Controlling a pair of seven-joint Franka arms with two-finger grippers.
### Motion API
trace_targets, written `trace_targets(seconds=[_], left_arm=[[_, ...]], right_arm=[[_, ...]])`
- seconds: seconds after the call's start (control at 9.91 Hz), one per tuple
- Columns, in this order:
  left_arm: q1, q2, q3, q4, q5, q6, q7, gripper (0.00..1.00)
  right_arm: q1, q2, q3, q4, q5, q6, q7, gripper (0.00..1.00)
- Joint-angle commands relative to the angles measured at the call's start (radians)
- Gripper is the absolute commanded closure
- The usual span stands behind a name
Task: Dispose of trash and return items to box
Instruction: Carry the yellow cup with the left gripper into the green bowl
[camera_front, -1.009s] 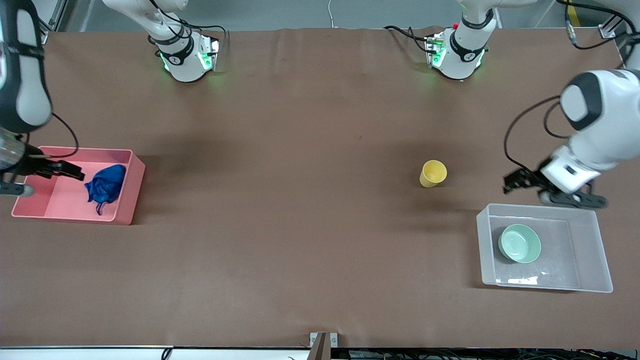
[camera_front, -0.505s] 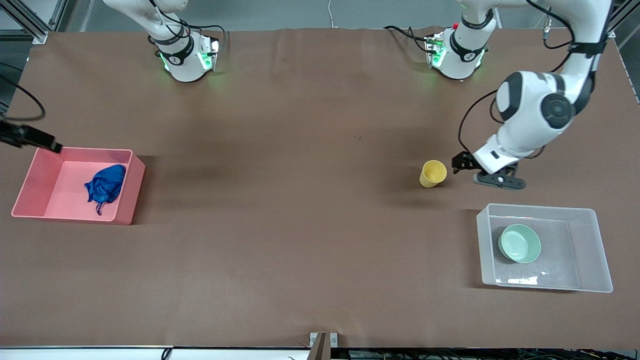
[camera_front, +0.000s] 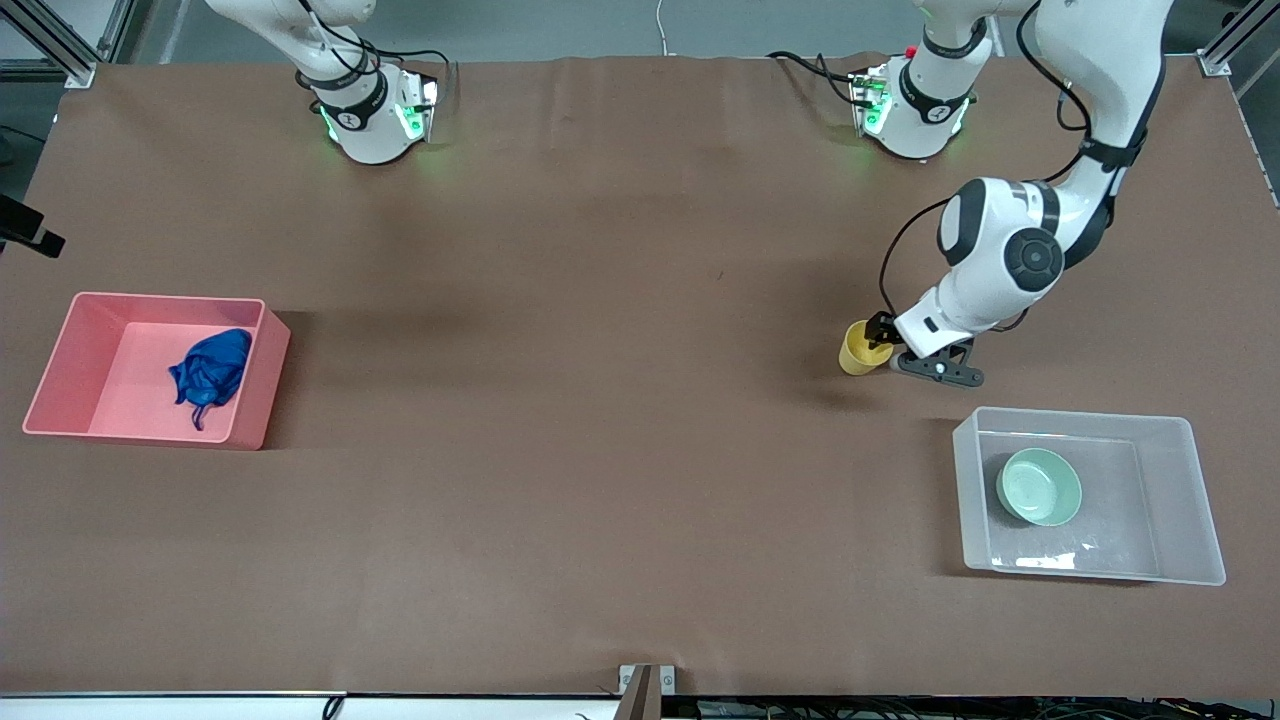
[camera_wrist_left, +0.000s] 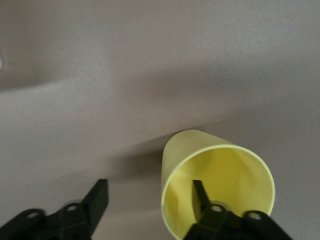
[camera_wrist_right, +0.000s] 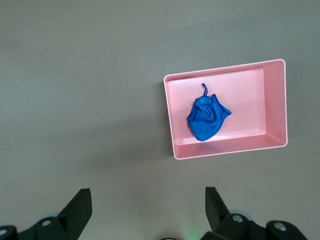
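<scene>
left tool (camera_wrist_left: 150, 200) wide open, one finger inside yellow cup (camera_wrist_left: 220, 175) | right tool (camera_wrist_right: 145, 205) open

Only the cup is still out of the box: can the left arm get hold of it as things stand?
Probably yes. The left tool is open at the yellow cup, one finger inside the rim and one outside, the cup's wall in between.

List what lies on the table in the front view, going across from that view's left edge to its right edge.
Pink bin holding the blue trash → yellow cup with the open left pincer at its rim → clear box holding the mint-green bowl.
</scene>
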Motion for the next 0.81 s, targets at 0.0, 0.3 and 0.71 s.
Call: trace_targets(seconds=[0.0, 0.3, 0.71], left_arm=[[-0.001, 0.026, -0.012, -0.007, 0.019, 0.019, -0.017, 0.99], [0.0, -0.024, -0.018, -0.001, 0.019, -0.01, 0.003, 1.0], [0.011, -0.021, 0.124, 0.337, 0.017, -0.396, 0.167, 1.0]], right_arm=[[0.0, -0.029, 0.009, -0.04, -0.006, 0.008, 0.006, 0.0], [0.029, -0.032, 0.009, -0.04, -0.062, 0.01, 0.007, 0.0], [0.025, -0.029, 0.008, -0.044, -0.058, 0.051, 0.004, 0.0]])
